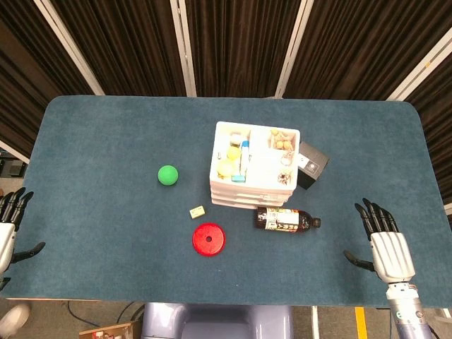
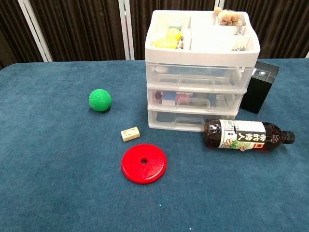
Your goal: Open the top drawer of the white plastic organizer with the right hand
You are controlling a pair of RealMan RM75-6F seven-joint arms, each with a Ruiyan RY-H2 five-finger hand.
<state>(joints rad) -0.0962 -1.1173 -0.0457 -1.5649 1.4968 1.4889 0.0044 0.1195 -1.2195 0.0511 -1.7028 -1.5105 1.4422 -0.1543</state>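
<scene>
**Top drawer untouched, hands idle**

At the frame's lower corners, the right hand (image 1: pixel 385 247) and left hand (image 1: pixel 8 222) rest with fingers spread, holding nothing. Past a red disc (image 2: pixel 143 163) and bottle (image 2: pixel 244 135), the organizer (image 2: pixel 200 72) stands at centre, its top drawer (image 2: pixel 195 76) apparently closed; reach and pull remain.

Blue-carpeted table (image 1: pixel 106 141) before dark pleated curtains (image 1: pixel 240 42) (split by pale diagonal rails (image 1: pixel 185 42)).

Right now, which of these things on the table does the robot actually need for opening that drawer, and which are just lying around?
Needed:
white organizer
its top drawer, shut
right hand, open, well clear of it

Lying about:
dark bottle on its side
red disc
green ball
small cream block
black box
left hand
</scene>
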